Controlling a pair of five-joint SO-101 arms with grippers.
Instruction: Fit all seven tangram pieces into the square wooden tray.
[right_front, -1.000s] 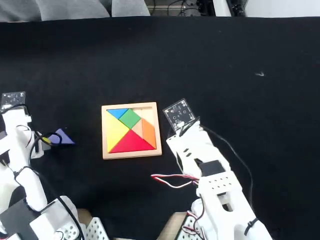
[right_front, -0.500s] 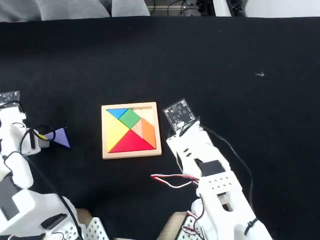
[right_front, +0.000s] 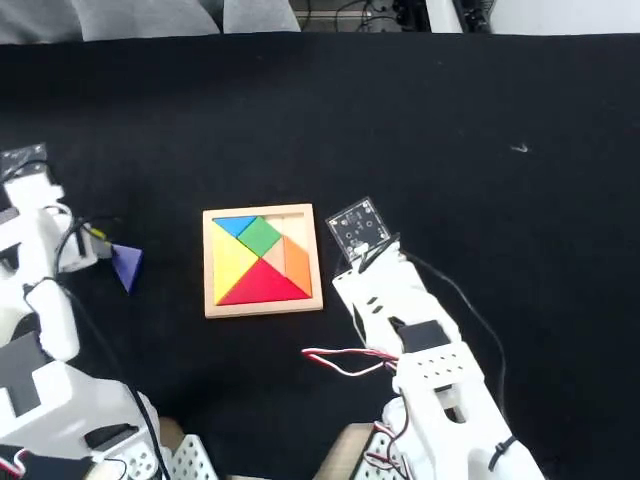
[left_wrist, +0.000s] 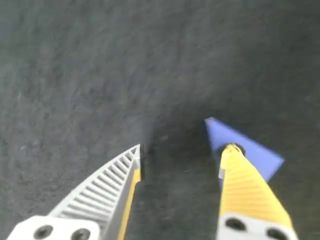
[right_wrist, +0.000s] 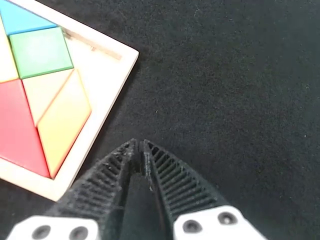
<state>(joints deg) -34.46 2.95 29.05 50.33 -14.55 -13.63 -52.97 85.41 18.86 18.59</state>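
While the left gripper (left_wrist: 185, 148) stood open, one finger over the blue triangle (left_wrist: 257, 152), the right gripper (right_wrist: 141, 145) sat closed just beside the tray (right_wrist: 112, 85).

blue triangle (left_wrist: 252, 150) partly hidden (behind left claw (left_wrist: 185, 148)).

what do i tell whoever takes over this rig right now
Left gripper: open, left of the tray. Its yellow finger overlaps the purple triangle but does not grip it.
Right gripper: shut, empty, beside the tray's right rim.
Done: six pieces sit in the tray.
Left: the purple triangle, which likely goes into the gap in the tray's far right corner.
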